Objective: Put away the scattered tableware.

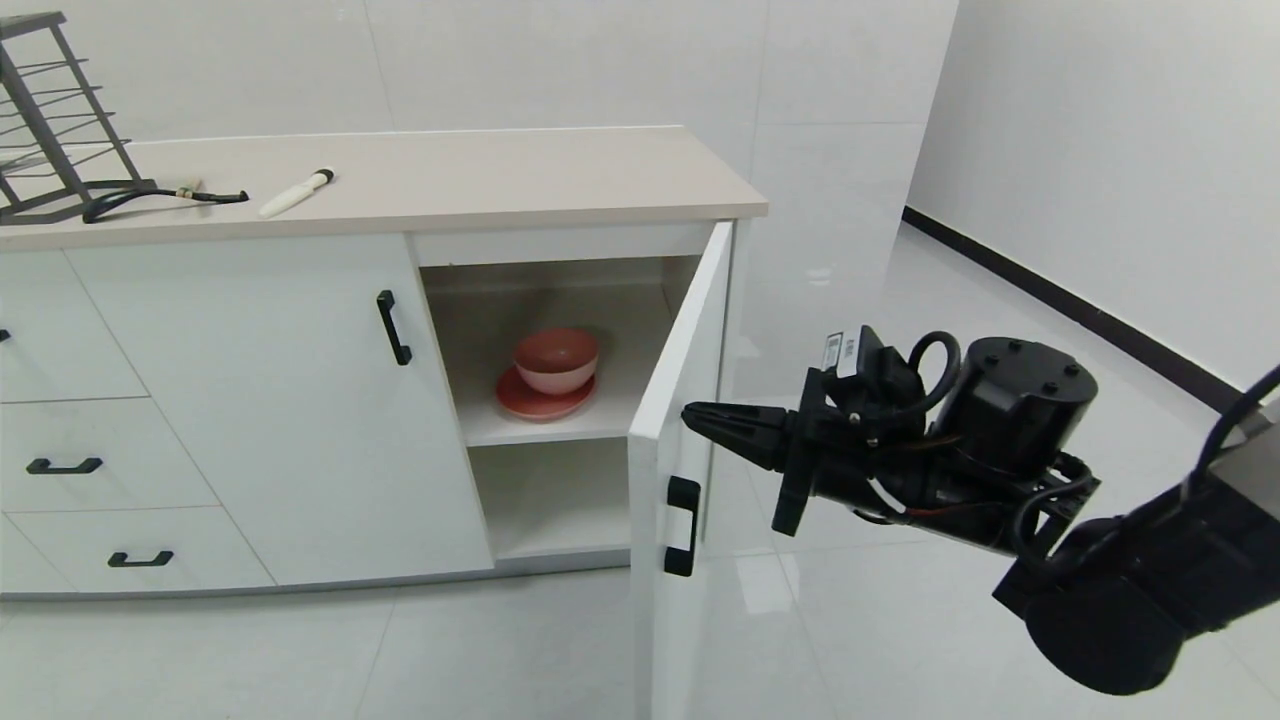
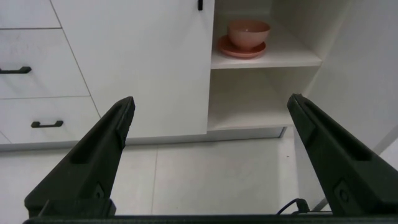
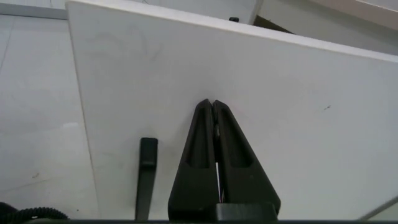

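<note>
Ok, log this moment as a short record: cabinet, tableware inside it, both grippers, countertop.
cabinet door: open, swung out toward the robot
tableware: pink bowl sitting on pink plate, on the upper shelf
right gripper: shut, empty, tips at the door's outer face, above its black handle
left gripper: open, empty, facing the cabinet
countertop: white knife, wire rack

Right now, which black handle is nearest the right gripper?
The vertical handle on the open door, just below the right gripper; the others sit on the closed door and drawers farther left.
</note>
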You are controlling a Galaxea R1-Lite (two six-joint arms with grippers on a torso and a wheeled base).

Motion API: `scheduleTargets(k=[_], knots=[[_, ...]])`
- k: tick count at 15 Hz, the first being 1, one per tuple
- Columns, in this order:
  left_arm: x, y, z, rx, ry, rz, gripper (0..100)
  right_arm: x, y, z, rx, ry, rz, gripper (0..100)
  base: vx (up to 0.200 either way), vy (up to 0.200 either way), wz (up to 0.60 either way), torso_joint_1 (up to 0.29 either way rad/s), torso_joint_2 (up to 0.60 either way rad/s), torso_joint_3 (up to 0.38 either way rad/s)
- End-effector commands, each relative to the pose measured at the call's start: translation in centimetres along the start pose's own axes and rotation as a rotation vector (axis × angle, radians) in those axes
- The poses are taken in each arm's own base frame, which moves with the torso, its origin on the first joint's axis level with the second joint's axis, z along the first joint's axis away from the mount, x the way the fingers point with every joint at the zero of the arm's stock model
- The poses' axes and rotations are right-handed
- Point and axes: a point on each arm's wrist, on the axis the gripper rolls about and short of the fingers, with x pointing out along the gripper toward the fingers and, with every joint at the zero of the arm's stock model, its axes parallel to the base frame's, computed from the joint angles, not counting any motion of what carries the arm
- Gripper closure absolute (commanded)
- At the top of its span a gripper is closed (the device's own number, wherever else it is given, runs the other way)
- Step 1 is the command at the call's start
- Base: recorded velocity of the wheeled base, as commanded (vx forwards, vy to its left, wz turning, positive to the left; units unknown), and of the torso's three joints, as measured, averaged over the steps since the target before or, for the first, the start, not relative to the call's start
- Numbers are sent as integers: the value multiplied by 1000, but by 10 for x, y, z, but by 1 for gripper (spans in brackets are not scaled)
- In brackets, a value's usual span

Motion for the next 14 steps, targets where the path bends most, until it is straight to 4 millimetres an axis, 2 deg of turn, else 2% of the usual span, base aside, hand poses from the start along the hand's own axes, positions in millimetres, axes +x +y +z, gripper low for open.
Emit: scheduleTargets(k=[1,4,9,11,14], knots=[[0,0,0,0,0,0,0,13,-5,-14,9,14,3,100,0,0,0,0,0,0],[0,0,0,0,0,0,0,24,-10,-28,18,27,7,100,0,0,0,0,0,0],[0,0,0,0,0,0,0,50,-27,-40,-8,-11,-6,100,0,0,0,0,0,0],[0,0,0,0,0,0,0,49,-30,-41,-8,-12,-9,100,0,0,0,0,0,0],[0,0,0,0,0,0,0,34,-39,-47,8,22,-46,100,0,0,0,0,0,0]])
